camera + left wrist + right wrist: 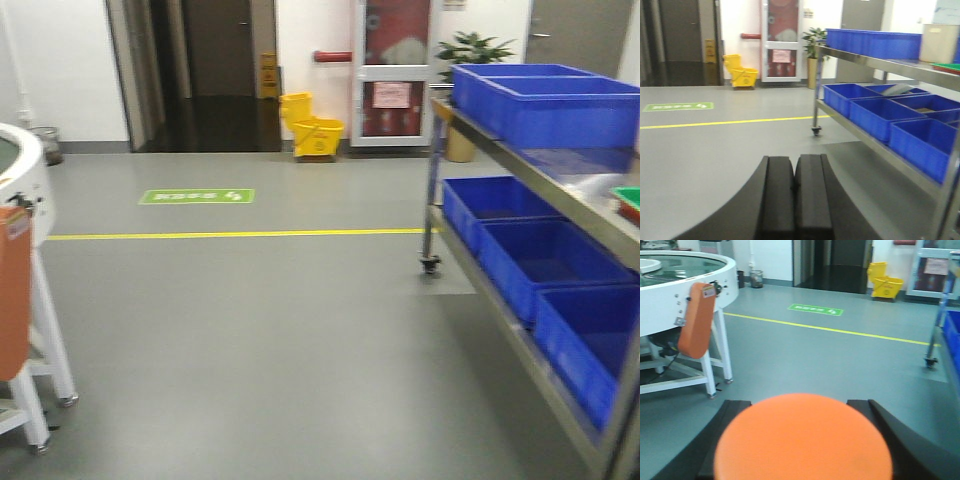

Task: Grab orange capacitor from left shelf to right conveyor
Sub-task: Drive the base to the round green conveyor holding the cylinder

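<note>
In the right wrist view the orange capacitor [802,440] fills the bottom middle, its round end facing the camera, clamped between the black fingers [885,425] of my right gripper [800,412]. The right conveyor [687,277], white-rimmed with a dark green belt, stands at the upper left on white legs; its edge also shows in the front view [20,180]. My left gripper [793,167] is shut and empty, its pads touching, above the grey floor. The left shelf [545,190] with blue bins stands at the right in the front view and in the left wrist view [880,65].
An orange panel [696,320] hangs on the conveyor's side. A yellow floor line [240,234] and a green floor sign [197,196] lie ahead. A yellow mop bucket [312,128] stands by the far wall near a dark doorway [200,70]. A shelf caster [430,264] rests on the floor.
</note>
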You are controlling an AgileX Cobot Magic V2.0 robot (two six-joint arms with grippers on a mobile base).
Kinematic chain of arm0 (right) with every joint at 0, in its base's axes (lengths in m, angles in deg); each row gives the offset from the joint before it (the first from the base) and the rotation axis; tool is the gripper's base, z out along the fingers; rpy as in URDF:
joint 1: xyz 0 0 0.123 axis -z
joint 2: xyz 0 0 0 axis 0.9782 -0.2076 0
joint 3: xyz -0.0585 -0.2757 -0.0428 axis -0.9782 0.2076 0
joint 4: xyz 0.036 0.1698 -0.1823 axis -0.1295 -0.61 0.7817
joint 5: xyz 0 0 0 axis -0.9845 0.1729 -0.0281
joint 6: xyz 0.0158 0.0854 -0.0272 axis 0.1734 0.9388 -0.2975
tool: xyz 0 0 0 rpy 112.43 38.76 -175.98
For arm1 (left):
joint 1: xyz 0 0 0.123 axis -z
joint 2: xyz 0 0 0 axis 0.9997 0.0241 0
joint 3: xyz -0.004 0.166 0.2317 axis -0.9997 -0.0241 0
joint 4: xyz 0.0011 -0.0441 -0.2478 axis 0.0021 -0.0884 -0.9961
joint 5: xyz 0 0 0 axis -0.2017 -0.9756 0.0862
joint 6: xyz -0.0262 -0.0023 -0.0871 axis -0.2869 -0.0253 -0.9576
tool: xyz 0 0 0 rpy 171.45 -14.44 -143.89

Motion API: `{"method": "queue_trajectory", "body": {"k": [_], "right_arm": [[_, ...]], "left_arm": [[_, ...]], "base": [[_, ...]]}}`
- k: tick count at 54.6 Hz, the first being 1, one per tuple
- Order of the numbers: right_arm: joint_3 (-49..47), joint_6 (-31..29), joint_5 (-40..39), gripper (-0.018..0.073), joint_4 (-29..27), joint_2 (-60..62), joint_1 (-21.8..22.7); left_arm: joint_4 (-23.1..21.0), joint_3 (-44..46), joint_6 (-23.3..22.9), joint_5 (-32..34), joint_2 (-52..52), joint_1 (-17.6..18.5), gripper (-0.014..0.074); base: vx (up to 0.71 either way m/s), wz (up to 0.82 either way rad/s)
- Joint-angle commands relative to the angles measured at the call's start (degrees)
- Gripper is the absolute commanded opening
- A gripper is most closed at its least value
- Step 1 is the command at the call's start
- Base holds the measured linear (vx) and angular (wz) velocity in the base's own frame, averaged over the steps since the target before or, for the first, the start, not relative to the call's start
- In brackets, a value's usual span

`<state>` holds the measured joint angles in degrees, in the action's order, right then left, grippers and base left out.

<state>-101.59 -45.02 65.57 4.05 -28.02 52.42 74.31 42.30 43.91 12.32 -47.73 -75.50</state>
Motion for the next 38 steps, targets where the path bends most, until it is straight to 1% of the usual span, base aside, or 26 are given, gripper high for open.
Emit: {"method": "queue_trajectory", "body": {"k": [1, 14, 38], "right_arm": [[-1.51, -0.19, -4.95, -0.0008, 0.68, -0.57, 0.23], [-1.51, -0.19, -4.95, -0.0008, 0.68, -0.57, 0.23], [-1.51, -0.19, -4.96, -0.0008, 0.68, -0.5, 0.23]], "left_arm": [[-0.27, 1.71, -0.32, 4.53, -0.28, 0.43, -0.0006], [-0.27, 1.71, -0.32, 4.53, -0.28, 0.43, -0.0006], [-0.27, 1.71, -0.32, 4.38, -0.22, 0.43, -0.0006]], "base": [[0.18, 0.48], [0.2, 0.56], [0.25, 0.68]]}}
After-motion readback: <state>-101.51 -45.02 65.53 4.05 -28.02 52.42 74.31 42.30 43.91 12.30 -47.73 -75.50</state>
